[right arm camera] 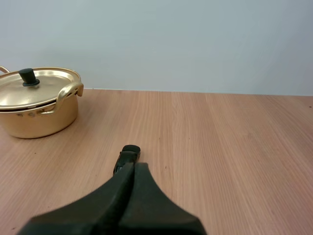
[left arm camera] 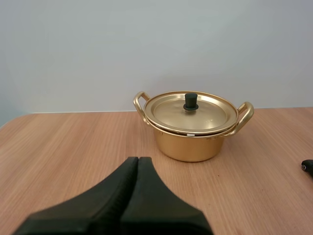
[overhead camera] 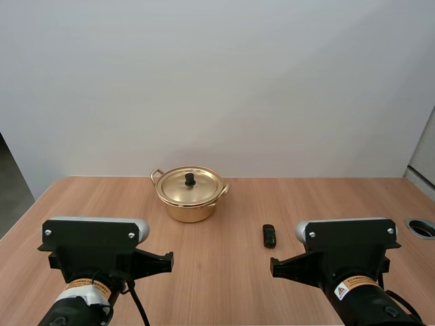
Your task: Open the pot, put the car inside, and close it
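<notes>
High view: the pot [overhead camera: 189, 197] is seen with its lid [overhead camera: 188, 185] seated and the dark car [overhead camera: 270, 236] lying on the table [overhead camera: 340, 197] apart from it, so lid removal is judged the step in hand. The pot stands well ahead of the left gripper [left arm camera: 138, 161], fingers pressed together on nothing; the car lies just beyond the tips of the right gripper [right arm camera: 134, 166], likewise clenched and empty. Next, one pair of fingers must be spread, carried forward and closed on the lid's black knob [left arm camera: 190, 101].

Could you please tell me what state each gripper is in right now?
Left gripper: shut, holding nothing, facing the pot.
Right gripper: shut, holding nothing, just behind the car.
</notes>
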